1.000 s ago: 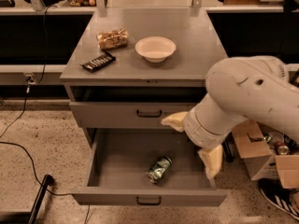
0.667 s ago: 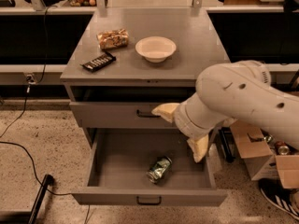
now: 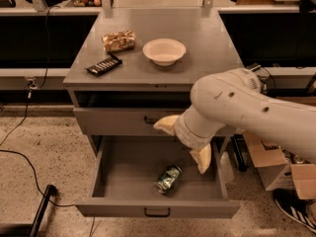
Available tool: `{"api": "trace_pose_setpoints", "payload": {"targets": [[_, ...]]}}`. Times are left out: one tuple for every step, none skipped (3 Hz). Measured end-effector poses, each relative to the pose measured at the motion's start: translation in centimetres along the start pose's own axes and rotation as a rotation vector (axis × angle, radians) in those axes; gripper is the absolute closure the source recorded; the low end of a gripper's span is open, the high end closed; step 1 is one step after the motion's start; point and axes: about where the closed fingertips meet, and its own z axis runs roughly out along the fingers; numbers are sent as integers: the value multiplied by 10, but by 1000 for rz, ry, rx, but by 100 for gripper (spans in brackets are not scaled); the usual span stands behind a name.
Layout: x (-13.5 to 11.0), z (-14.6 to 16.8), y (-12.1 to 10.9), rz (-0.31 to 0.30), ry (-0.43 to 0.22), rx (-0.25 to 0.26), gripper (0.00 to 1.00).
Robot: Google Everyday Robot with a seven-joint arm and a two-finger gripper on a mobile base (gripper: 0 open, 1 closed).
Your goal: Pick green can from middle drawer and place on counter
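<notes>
Hovering over the open middle drawer [image 3: 158, 207], our gripper [image 3: 184, 141] spreads its fingers wide, empty; the green can [image 3: 169, 178] lies just below. A bowl [image 3: 164, 51], snack packet [image 3: 118, 41] and dark bar [image 3: 104, 65] occupy the counter [image 3: 207, 43].

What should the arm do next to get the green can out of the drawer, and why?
Probably lower the gripper onto the green can. The gripper hangs open and empty over the open middle drawer, and the can lies on its side just below it, untouched.
</notes>
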Motion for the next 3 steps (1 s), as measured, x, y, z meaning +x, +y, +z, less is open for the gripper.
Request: {"api": "trace_pose_setpoints", "payload": {"targets": [[1, 66, 27, -51, -52, -103, 0], [-4, 124, 44, -127, -105, -105, 0], [-9, 169, 54, -213, -110, -130, 0]]}}
